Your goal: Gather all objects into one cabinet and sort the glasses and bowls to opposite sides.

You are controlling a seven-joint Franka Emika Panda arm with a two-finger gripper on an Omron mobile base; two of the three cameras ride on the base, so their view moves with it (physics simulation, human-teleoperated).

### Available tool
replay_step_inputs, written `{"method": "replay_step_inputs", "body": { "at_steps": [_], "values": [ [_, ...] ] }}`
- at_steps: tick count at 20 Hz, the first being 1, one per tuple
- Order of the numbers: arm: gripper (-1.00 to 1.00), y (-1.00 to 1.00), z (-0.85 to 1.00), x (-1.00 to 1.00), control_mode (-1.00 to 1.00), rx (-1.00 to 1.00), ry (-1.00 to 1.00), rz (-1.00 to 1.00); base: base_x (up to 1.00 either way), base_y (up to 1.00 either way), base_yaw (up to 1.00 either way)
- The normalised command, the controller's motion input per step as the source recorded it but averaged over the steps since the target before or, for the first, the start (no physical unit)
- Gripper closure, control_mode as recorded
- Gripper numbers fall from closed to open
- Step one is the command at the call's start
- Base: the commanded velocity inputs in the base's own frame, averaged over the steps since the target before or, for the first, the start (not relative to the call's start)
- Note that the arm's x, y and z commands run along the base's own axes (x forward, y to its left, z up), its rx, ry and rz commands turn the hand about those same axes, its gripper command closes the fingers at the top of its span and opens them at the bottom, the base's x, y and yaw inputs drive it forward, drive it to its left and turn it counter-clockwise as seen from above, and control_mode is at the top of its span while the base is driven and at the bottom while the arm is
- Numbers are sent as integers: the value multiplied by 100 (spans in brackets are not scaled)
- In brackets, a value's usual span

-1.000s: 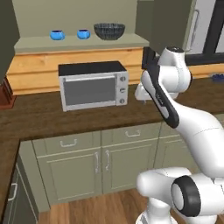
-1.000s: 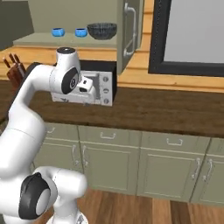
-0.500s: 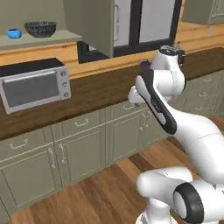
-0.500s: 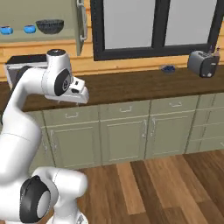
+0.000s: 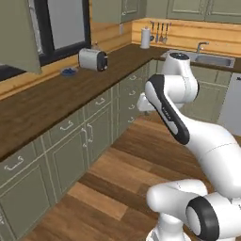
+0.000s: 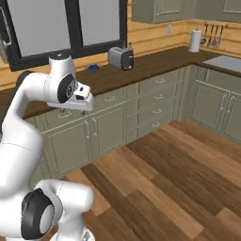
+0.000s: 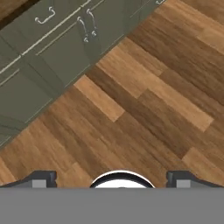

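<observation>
One toaster [image 5: 92,59], one blue dish [image 5: 68,72], one paper-towel roll [image 5: 145,37], one sink [image 5: 214,60]

We cannot tell what the small blue thing [image 5: 69,71] on the worktop [image 5: 42,101] is; it sits at nine o'clock of the toaster [image 5: 92,59]. The cabinet door [image 5: 18,35] is cut off at ten o'clock.

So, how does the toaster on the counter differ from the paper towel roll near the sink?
The toaster is a grey metallic box with a dark end, wider than tall; the paper towel roll is a white cylinder standing upright, taller than wide. The toaster sits on the long counter below the window, while the paper towel roll stands in the far corner by the hanging utensils. Both rest on the dark wooden counter.
</observation>
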Motion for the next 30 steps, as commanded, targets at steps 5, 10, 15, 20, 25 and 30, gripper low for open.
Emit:
{"method": "replay_step_inputs", "body": {
  "at_steps": [5,10,15,20,25,30],
  "values": [
    [-100,0,0,0,100,0,0,0,0,-25,-81],
    [-100,0,0,0,100,0,0,0,0,-37,-76],
    [-100,0,0,0,100,0,0,0,9,-42,-62],
    [-100,0,0,0,100,0,0,0,65,-1,-11],
    [-100,0,0,0,100,0,0,0,100,0,-2],
    [-100,0,0,0,100,0,0,0,100,0,-1]
  ]
}}
